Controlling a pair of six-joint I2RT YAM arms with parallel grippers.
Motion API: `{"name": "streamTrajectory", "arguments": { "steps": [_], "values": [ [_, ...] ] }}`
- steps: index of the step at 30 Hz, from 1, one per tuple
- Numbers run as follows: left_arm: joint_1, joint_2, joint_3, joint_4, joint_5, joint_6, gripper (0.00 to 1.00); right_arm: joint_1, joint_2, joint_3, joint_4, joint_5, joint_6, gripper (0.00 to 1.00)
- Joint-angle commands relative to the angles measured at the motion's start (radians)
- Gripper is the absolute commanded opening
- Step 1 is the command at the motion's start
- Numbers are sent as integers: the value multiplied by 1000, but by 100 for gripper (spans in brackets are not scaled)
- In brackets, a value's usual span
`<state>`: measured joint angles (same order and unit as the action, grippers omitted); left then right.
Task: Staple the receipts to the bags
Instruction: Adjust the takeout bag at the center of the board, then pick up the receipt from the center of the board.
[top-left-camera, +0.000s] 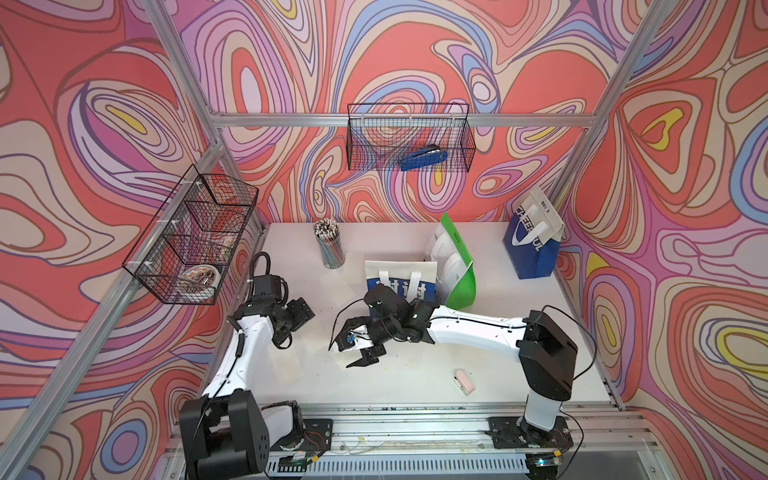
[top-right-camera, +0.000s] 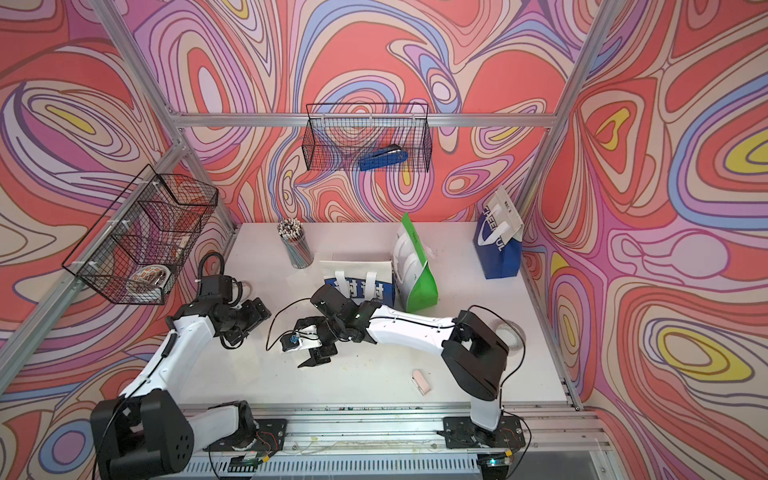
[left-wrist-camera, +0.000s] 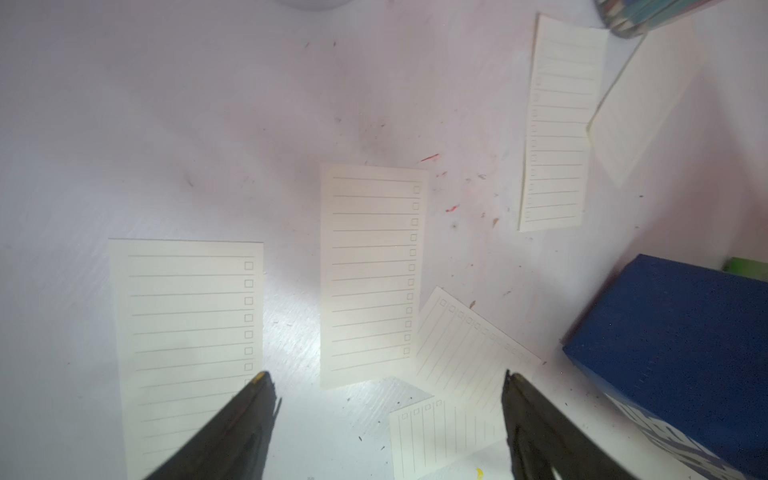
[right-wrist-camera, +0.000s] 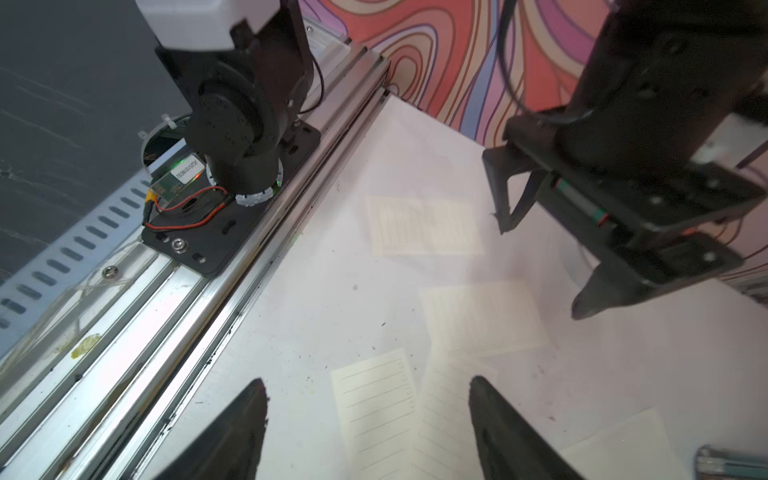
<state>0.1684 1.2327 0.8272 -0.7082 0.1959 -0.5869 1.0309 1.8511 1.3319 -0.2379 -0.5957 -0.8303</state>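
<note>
The table (top-left-camera: 415, 386) carries the bags (top-left-camera: 399, 270) along its far half, the blue stapler (top-left-camera: 424, 160) sits in the wall basket (top-left-camera: 365, 137), and the receipts (left-wrist-camera: 370, 274) lie loose nearer me. I judge the step to be receipt pickup, calling for a low pinch on one thin slip. My left gripper (left-wrist-camera: 388, 382) and right gripper (right-wrist-camera: 368, 384) both hover above the slips, jaws spread wide, empty, touching nothing.
</note>
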Motion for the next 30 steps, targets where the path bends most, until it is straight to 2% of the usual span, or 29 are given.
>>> {"name": "streamTrajectory", "arguments": {
  "steps": [1, 7, 12, 15, 18, 23, 30],
  "values": [
    [-4, 54, 39, -78, -23, -45, 79, 3, 15, -20, 110, 11, 42, 78],
    [-14, 171, 71, -73, -35, -33, 69, 6, 108, -38, 219, 51, 144, 77],
    [-24, 183, 44, -60, -29, -49, 68, 8, 128, -80, 293, 166, 394, 76],
    [-23, 205, 40, -65, -51, -56, 67, 18, 146, -108, 339, 183, 438, 80],
    [-23, 219, 52, -81, -63, -96, 67, 20, 202, -31, 305, 220, 479, 82],
    [-23, 236, 65, -77, -82, -127, 67, 20, 286, 20, 432, 191, 474, 82],
    [-34, 312, 94, -80, -94, -104, 57, 19, 447, 184, 460, 226, 363, 78]
  ]
}}
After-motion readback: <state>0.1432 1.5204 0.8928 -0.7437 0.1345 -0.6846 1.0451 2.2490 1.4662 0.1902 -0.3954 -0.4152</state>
